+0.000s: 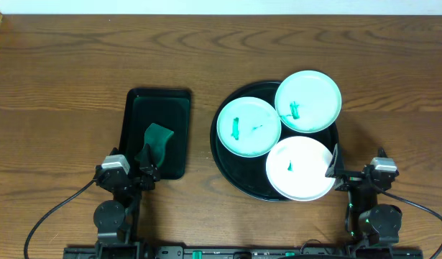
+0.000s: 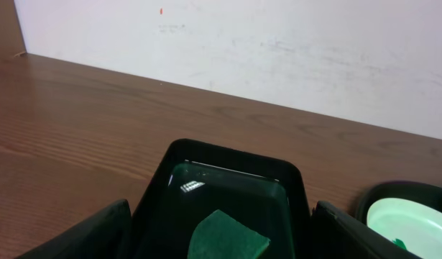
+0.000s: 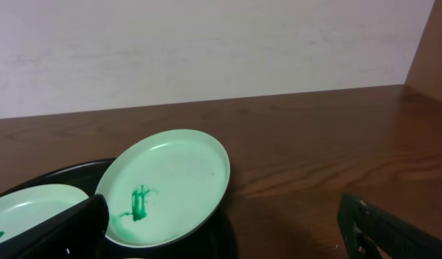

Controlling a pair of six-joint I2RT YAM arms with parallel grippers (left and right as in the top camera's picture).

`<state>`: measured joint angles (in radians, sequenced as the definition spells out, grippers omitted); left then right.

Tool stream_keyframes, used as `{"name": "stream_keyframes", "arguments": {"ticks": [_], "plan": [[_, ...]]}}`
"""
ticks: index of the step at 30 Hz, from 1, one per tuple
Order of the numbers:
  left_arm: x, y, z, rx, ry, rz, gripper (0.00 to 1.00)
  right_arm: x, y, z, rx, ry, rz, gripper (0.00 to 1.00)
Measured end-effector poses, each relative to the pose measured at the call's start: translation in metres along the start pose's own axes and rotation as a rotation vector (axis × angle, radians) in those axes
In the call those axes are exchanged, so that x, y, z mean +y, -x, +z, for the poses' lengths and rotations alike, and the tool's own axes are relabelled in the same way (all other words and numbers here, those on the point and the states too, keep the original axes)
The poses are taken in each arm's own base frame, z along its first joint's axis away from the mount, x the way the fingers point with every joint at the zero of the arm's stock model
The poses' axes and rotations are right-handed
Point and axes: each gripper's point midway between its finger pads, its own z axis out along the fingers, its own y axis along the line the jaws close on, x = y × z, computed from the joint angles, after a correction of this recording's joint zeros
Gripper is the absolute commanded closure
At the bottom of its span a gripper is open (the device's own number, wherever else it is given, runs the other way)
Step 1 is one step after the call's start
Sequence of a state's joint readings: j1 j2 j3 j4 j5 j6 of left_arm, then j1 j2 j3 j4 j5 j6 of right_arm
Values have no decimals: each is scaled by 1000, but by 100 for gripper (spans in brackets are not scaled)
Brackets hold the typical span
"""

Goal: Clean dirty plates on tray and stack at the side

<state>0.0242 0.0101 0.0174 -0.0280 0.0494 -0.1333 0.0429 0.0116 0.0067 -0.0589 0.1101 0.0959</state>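
Observation:
Three plates lie on the large round black tray (image 1: 226,157): a mint-green plate (image 1: 249,127) on the left, a mint-green plate (image 1: 308,101) at the back right leaning on the rim, and a white plate (image 1: 300,168) at the front. All carry small green smears. The back plate (image 3: 167,185) and the left plate (image 3: 30,208) also show in the right wrist view. My left gripper (image 1: 145,167) is open at the near end of the sponge tray, the green sponge (image 2: 226,239) lying in the tray below. My right gripper (image 1: 334,169) is open by the white plate's right edge.
A rectangular black tray (image 1: 159,129) holding the green sponge (image 1: 157,141) stands left of the round tray. Bare brown wood-grain tabletop (image 1: 62,86) spreads to the left, back and right. A pale wall (image 3: 206,50) rises behind the table.

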Motion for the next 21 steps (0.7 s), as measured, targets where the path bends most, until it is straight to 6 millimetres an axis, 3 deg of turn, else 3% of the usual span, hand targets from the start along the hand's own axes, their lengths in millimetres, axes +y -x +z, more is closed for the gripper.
{"name": "stream_keyframes", "arguments": {"ticks": [21], "plan": [[0, -2, 1, 10, 2, 0, 20, 0, -1, 0, 4, 0, 0, 1]]}}
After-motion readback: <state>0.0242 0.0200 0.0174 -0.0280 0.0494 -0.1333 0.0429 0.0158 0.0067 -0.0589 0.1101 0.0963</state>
